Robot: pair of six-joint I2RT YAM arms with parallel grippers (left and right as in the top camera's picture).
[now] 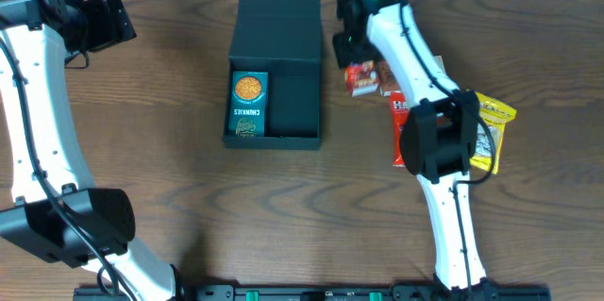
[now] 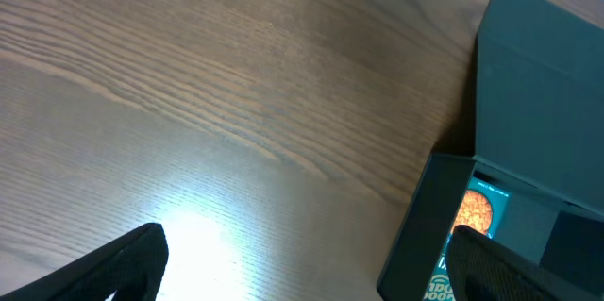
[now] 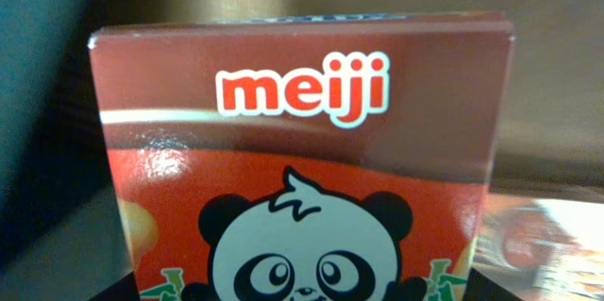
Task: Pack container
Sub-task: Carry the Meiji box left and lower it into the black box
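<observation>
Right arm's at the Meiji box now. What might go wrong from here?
1. The meiji box fills the right wrist view and only the fingertips show, so the right gripper may grip off-centre and drop it.
2. Only the container's right half is free, beside the teal packet; the box could snag the wall.

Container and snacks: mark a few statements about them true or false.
1. The container has its lid open. True.
2. A teal packet lies inside the container. True.
3. The meiji box is inside the container. False: it is outside, beside the container.
4. The left gripper holds a packet. False: it is open and empty.
5. A yellow packet lies outside the container, partly hidden by the right arm. True.
</observation>
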